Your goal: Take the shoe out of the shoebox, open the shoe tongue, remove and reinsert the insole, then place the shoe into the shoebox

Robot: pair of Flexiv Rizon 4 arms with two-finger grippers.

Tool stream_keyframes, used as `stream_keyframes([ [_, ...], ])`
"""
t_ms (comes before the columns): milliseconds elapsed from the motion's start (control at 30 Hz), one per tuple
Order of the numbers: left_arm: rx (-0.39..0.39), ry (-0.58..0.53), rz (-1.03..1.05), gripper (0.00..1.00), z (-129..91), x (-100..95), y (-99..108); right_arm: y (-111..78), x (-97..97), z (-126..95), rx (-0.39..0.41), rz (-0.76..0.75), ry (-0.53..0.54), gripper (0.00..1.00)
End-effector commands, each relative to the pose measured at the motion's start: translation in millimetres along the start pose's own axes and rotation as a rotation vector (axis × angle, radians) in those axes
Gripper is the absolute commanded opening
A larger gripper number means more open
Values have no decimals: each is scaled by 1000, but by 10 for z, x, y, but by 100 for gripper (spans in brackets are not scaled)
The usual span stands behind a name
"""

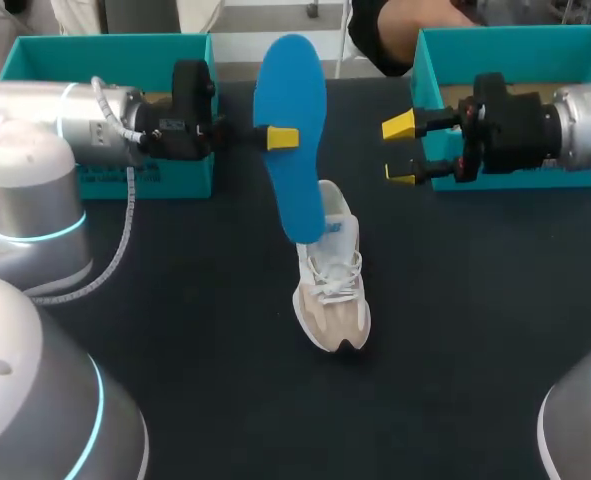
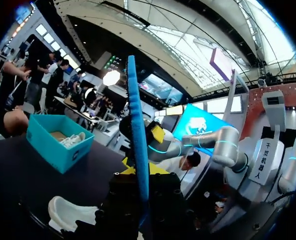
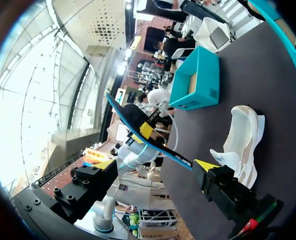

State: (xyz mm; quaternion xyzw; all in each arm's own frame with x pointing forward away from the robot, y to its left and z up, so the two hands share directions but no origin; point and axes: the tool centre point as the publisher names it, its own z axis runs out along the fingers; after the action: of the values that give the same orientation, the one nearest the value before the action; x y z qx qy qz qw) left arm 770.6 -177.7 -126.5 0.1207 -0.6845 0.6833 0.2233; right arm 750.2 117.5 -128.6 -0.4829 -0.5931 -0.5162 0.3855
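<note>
Fingers [image 1: 283, 138] of the left gripper [image 1: 278, 138] are pressed onto a long blue foam insole [image 1: 293, 90] from both faces, pinching it near its middle. Only the near yellow tip shows in the head view, while the left wrist view has the insole [image 2: 136, 125] edge-on, standing out ahead from between that gripper's fingers. The insole hangs at a slant above the table, its broad rounded end at 12 o'clock and its narrower end at 6 o'clock, where it overlaps the heel of a beige-and-white laced shoe [image 1: 332, 295] (whether the two touch I cannot tell). That shoe stands on its sole near the middle of the dark matte table [image 1: 175, 330], toe at 6 o'clock towards the robot, heel at 12. At 3 o'clock from the insole, apart from it, the right gripper [image 1: 400, 150] hovers with its two yellow tips spread wide and nothing between them. In its own wrist view the insole [image 3: 121, 109] lies ahead, with the shoe [image 3: 243, 145] on the table to the right of it. One teal cardboard shoebox [image 1: 105, 48] sits at the table's 10 o'clock behind the left arm, and a second teal shoebox [image 1: 515, 38] sits at 2 o'clock behind the right arm. The left wrist view shows another pale shoe [image 2: 70, 140] lying inside that second box.
</note>
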Motion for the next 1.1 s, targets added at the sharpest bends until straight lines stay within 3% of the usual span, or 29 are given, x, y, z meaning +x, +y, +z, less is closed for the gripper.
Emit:
stream_keyframes([
  [33,42,-93,532,0,20,18,10,10,-2,21,0,0,-1,100],
  [333,42,-93,532,0,20,18,10,10,-2,21,0,0,-1,100],
  [533,49,-70,932,0,-31,-108,87,10,-2,21,0,0,-1,100],
  [733,74,-58,1148,0,-66,-147,23,10,-2,21,0,0,-1,100],
  [933,1,-2,1421,0,-99,-111,34,10,-2,21,0,0,-1,100],
  [1000,-40,0,1625,0,-101,-177,76,10,-2,21,0,0,-1,100],
  [1100,-61,-43,1767,0,-94,-271,91,10,-2,21,0,0,-1,100],
])
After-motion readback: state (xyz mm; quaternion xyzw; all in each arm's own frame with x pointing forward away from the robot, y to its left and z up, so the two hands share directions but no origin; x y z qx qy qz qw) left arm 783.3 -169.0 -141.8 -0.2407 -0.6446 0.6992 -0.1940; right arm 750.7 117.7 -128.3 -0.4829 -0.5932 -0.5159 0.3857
